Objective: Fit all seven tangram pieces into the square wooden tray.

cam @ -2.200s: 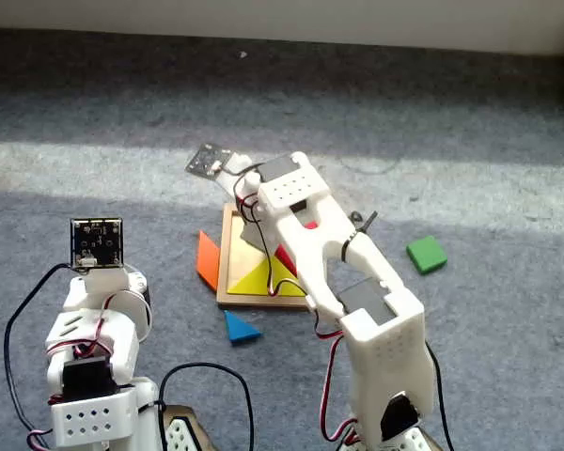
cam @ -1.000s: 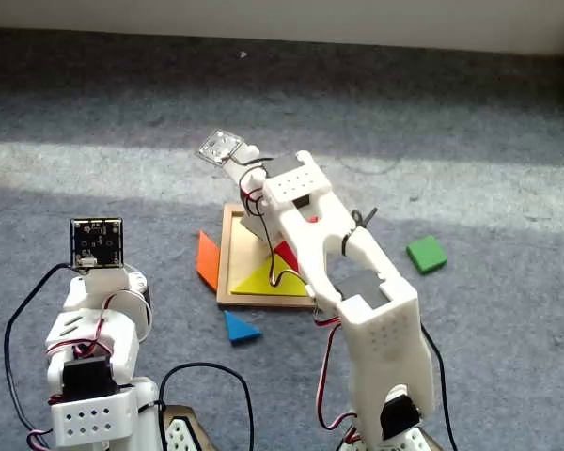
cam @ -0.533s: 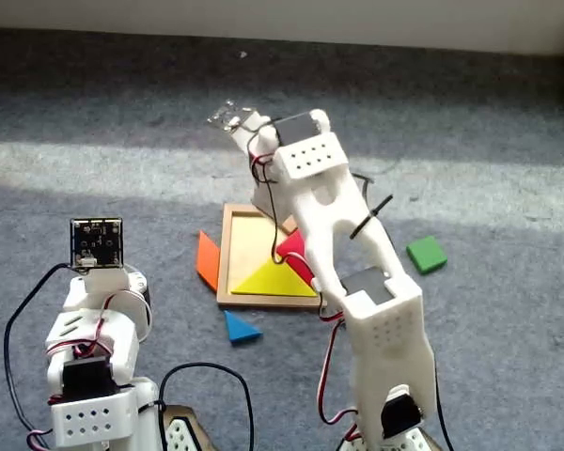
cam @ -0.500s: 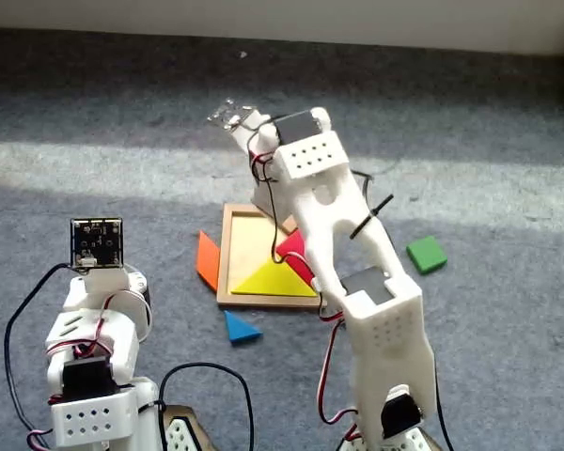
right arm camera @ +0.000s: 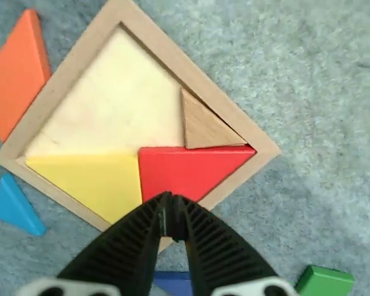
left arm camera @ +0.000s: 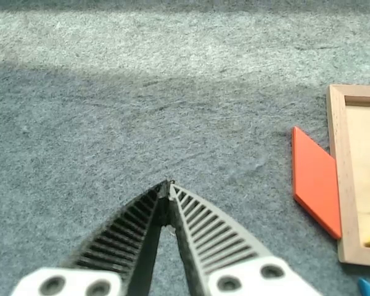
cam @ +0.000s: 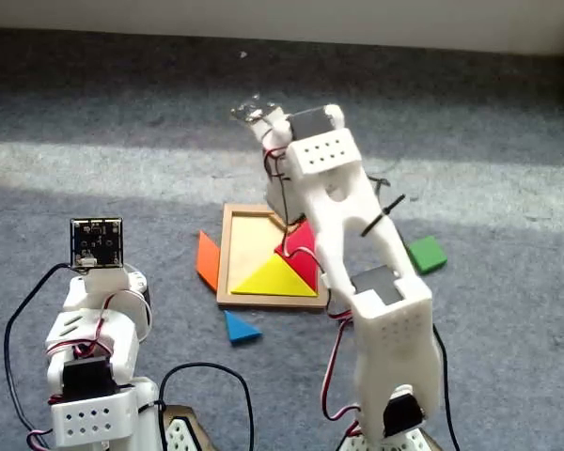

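The square wooden tray [right arm camera: 58, 86] holds a yellow triangle [right arm camera: 89, 182], a red triangle [right arm camera: 188, 169] and a wood-coloured triangle [right arm camera: 206, 126]; the rest of its floor is bare. My right gripper [right arm camera: 168, 196] hangs shut and empty a little above the tray's near edge. An orange parallelogram [right arm camera: 15, 74] lies on the carpet just outside the tray, and a light blue triangle [right arm camera: 12, 206] sits past the tray's corner. A green piece [right arm camera: 324, 280] and a dark blue piece [right arm camera: 171, 282] lie apart from it. My left gripper [left arm camera: 168, 184] is shut over bare carpet, away from the orange parallelogram [left arm camera: 316, 182].
Everything rests on grey carpet. In the high view the right arm [cam: 357, 235] stretches over the tray's right side, between the tray [cam: 224, 254] and the green piece [cam: 426, 254]. The left arm [cam: 94, 329] stays folded at the near left.
The right arm has risen and shifted a little to the right, still over the tray, uncovering more of the red triangle lying in it. The left arm has not moved.
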